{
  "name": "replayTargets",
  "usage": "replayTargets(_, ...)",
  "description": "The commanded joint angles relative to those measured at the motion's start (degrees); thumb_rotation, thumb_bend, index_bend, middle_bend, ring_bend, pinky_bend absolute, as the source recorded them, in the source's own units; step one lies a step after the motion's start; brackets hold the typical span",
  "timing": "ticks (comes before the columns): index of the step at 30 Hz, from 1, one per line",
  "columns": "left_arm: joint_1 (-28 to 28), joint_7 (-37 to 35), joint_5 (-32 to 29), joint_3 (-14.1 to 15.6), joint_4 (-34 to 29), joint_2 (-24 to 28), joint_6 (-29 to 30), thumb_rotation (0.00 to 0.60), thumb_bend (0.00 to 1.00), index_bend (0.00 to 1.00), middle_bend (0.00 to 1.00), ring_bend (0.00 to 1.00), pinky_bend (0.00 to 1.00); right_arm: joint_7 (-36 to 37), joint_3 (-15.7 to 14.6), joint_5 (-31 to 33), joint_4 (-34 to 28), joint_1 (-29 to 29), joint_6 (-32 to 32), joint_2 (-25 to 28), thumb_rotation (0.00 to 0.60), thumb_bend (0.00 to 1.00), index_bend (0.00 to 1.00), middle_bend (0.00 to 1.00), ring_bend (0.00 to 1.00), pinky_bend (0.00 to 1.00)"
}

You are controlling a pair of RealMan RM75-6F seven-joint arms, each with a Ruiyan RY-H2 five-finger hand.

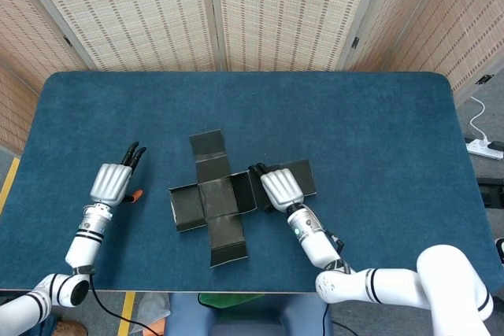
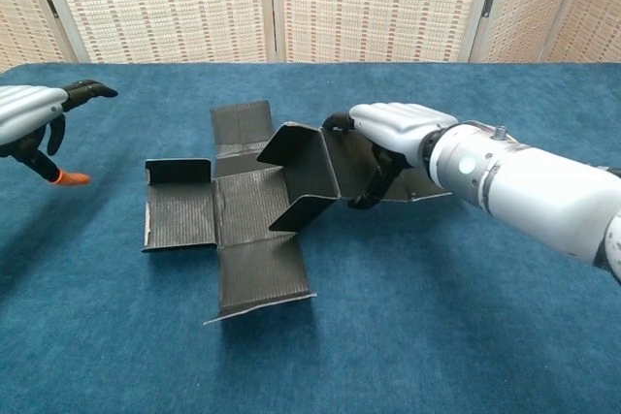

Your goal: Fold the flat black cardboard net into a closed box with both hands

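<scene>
Tabletop [image 1: 378, 131] cloth is smooth blue, and the black cardboard net [image 2: 243, 210] lies near its middle, unanchored; my worry is that it slides or turns instead of creasing, since only one hand works it. The right hand [image 2: 393, 128] rests over the net's right arm, dark fingers [image 2: 374, 181] curled down around the raised flap, which stands tilted, half folded. If that hold slips, the flap would likely spring flat. The left hand [image 1: 113, 182] hovers well apart to the left, holding nothing, fingers loosely apart, too far to brace the base.
</scene>
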Motion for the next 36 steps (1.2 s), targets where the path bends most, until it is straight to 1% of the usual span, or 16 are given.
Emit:
replayTargets(1, -1.5, 1.0, -1.3, -0.2, 3.3, -3.0, -1.0, 0.6, 0.21, 0.0, 0.04, 0.61, 0.66, -0.4, -0.2, -2.3, 1.2, -0.5, 1.3, -1.2, 0.6, 0.3, 0.32, 0.37, 0.78, 1.0)
replayTargets(10, -3.6, 2.0, -1.6, 0.0, 8.6, -8.1, -0.9, 0.6, 0.21, 0.0, 0.04, 0.6, 0.66, -1.1, 0.2, -4.8, 2.5, -1.5, 1.2, -2.0, 0.6, 0.3, 0.32, 0.37, 0.78, 1.0)
replayTargets(13, -3.9, 0.0, -1.8, 0.0, 8.1, -8.7, -1.8, 0.6, 0.2, 0.0, 0.04, 0.6, 0.67, -0.9, 0.6, -5.2, 2.6, -1.8, 0.8, -2.1, 0.6, 0.3, 0.32, 0.36, 0.78, 1.0)
replayTargets(16, -4.1, -2.7, -1.1, 0.4, 6.8, -8.8, -2.0, 0.6, 0.21, 0.0, 0.04, 0.6, 0.67, -0.9, 0.7, -5.8, 2.9, -2.0, 0.7, -2.4, 0.6, 0.3, 0.32, 0.37, 0.78, 1.0)
replayTargets(26, -4.2, -14.5, 0.5, 0.7, -0.6, -7.0, -3.2, 0.6, 0.2, 0.0, 0.04, 0.59, 0.67, -1.1, 1.6, -6.4, 3.7, -2.3, -1.5, -2.6, 0.6, 0.3, 0.32, 0.37, 0.78, 1.0)
replayTargets(31, -4.0, -20.5, 3.4, 0.9, -4.0, -5.2, -0.9, 0.6, 0.2, 0.0, 0.03, 0.58, 0.67, -2.4, 1.6, -7.0, 2.7, -0.9, -4.7, -0.4, 0.6, 0.3, 0.32, 0.36, 0.78, 1.0)
replayTargets(36, -5.0, -24.3, 6.6, 2.2, -6.8, -2.9, -1.2, 0.6, 0.2, 0.0, 0.01, 0.57, 0.67, -6.4, 1.4, -8.2, 1.5, 1.7, -7.6, 2.2, 0.6, 0.3, 0.32, 0.36, 0.78, 1.0)
